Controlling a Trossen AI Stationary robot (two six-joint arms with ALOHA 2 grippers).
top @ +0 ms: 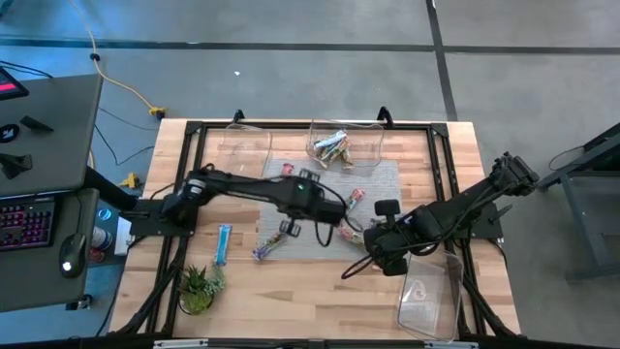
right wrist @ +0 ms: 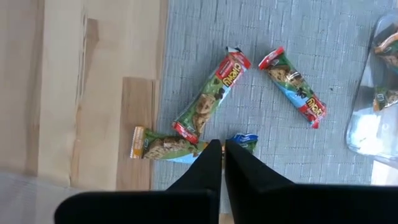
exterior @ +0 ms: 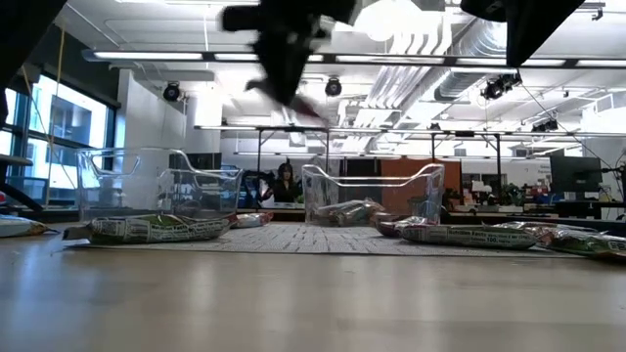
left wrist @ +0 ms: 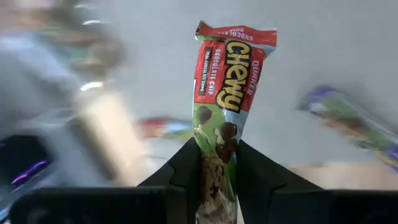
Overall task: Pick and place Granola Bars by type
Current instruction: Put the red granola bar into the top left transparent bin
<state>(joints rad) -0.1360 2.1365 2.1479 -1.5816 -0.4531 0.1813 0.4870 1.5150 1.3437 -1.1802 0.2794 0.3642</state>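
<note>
Behind the pale wooden table [top: 291, 291] is a big bright room with long ceiling lights, and far back a person sits at a desk. On the table lies a grey woven mat [top: 378, 184]. The left gripper [left wrist: 217, 163] is up off the mat, near the middle of the table, and its two dark fingers [left wrist: 186, 169] are squeezed onto the lower end of a red, green and blue shiny-wrapped granola bar [left wrist: 227, 106]. The bar sticks straight out past the fingers and does not droop, so it looks light and a bit stiff. Its wrapper is smooth and crinkly, so it could slip; pinching across the flat middle or near one end seems best, and not too hard, because the bar inside could crumble. The wrapper reads "QUAKER", "CHEWY" and "CHOCOLATE CHIP". The right gripper [right wrist: 222, 149] waits high over the right side of the mat with its fingers shut and empty. Just past it lie more bars: a red-ended one [right wrist: 211, 101] that also says "CHEWY", another red-ended one [right wrist: 293, 87], and a yellow-ended one [right wrist: 163, 147] whose writing is too small to read. A clear plastic bin [top: 346, 143] at the back of the mat already holds some bars, an empty clear bin [top: 242, 145] stands beside it, and another clear bin [top: 431, 296] lies at the front right.
</note>
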